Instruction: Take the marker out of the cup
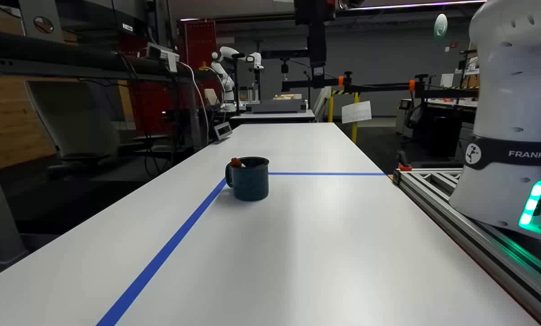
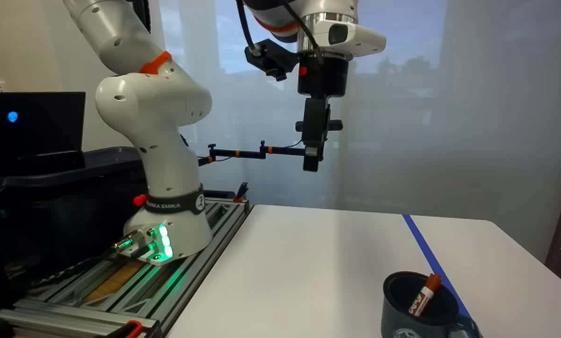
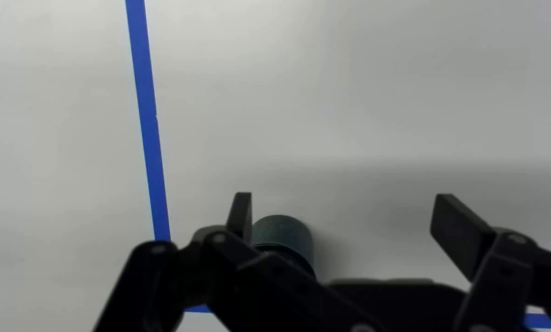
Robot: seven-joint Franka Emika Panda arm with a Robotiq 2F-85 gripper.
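To the left in an exterior view stands the white arm base (image 2: pixel 174 241), and right of it the gripper (image 3: pixel 343 210) hangs fingers down above the white table (image 2: pixel 299 281), released, with nothing in its grasp. In the wrist view it is spread wide, and one finger (image 3: pixel 241 214) hides part of the cup (image 1: pixel 251 183), which therefore seems off to one side of the gap. Going straight down from such an aim, that finger could strike the rim and topple the cup; with most of the mouth hidden in that view, such an error would be easy to make. Farther right, the cup stands upright on the table near the blue tape (image 2: pixel 423 244), and the marker (image 2: pixel 424 296) is inside, leaning, its brown end just above the rim. Since so little sticks out, a grasp too high may slip off, or pull away only the brown end if that is a cap, while one too low may pinch the rim as well and lift or drag the cup. Rightmost, the handle (image 2: pixel 469 323) juts out and could snag a finger that comes down beside it.
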